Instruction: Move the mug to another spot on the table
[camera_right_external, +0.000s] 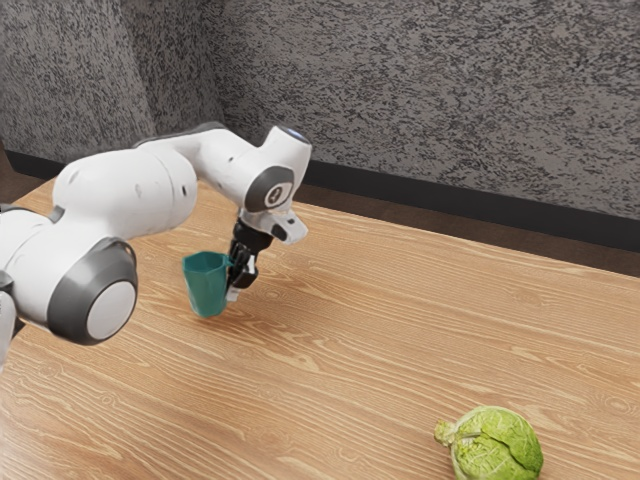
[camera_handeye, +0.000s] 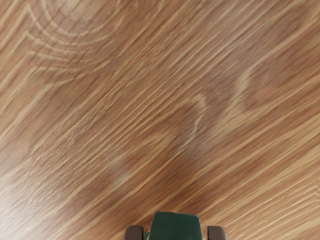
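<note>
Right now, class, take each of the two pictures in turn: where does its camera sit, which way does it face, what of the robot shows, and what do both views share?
Exterior view: sits at the arm's side, above table height, facing across the wooden table toward a grey wall; it shows the white arm, the gripper on the teal mug, and a cabbage.
Wrist view: sits on the hand, facing down at the table's grain; it shows two fingertips flanking the mug.
Shared: mug, gripper, table.
</note>
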